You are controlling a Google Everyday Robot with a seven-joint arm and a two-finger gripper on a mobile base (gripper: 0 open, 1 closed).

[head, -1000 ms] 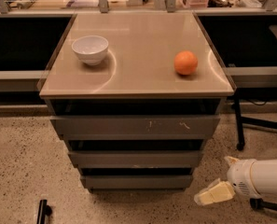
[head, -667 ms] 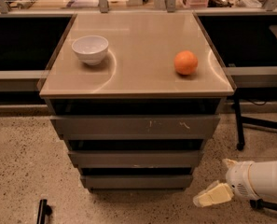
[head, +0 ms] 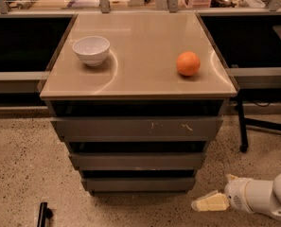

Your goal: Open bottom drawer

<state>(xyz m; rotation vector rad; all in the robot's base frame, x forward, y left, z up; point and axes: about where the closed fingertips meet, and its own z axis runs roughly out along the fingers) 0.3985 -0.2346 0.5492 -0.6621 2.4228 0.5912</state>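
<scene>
Tool hovers at lower right of the frame, near but apart from the shut bottom drawer; it is wide open.

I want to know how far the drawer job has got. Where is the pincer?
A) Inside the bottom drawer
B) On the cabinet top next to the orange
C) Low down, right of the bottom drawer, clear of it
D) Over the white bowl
C: the pincer sits low near the floor, to the right of the bottom drawer, with a gap between it and the drawer front.
</scene>
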